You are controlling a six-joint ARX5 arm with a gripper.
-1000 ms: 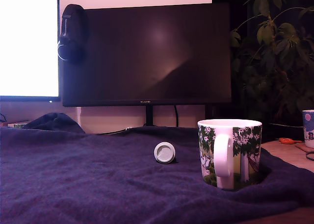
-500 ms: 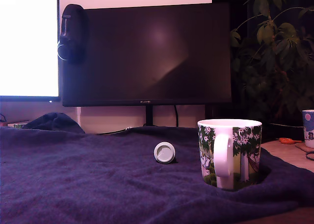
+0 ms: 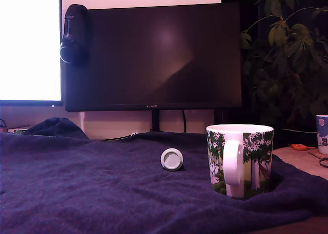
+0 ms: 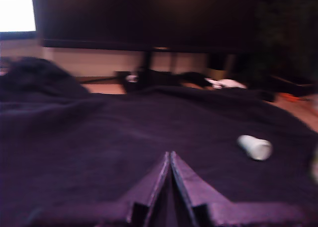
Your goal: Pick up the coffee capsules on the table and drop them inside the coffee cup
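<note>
One coffee capsule (image 3: 171, 159), a small whitish-green rimmed piece, lies on its side on the dark blue blanket (image 3: 92, 188), in the exterior view's middle. The coffee cup (image 3: 240, 160), a white mug printed with green trees, stands upright to the capsule's right, handle facing the camera. In the blurred wrist view the capsule (image 4: 254, 147) lies on the blanket ahead of my gripper (image 4: 170, 156) and off to one side, well apart from it. The gripper's two fingers meet at their tips with nothing between them. The exterior view does not show the gripper.
A dark monitor (image 3: 154, 55) on a stand and a bright screen (image 3: 28, 44) rise behind the blanket, with headphones (image 3: 74, 34) hung on the monitor's corner. A leafy plant (image 3: 287, 55) fills the exterior view's right. A second white cup (image 3: 322, 134) and an orange object (image 3: 300, 147) sit at the right edge.
The capsule and the mug have not moved. Only the faint reflection on the dark monitor has shifted a little.
</note>
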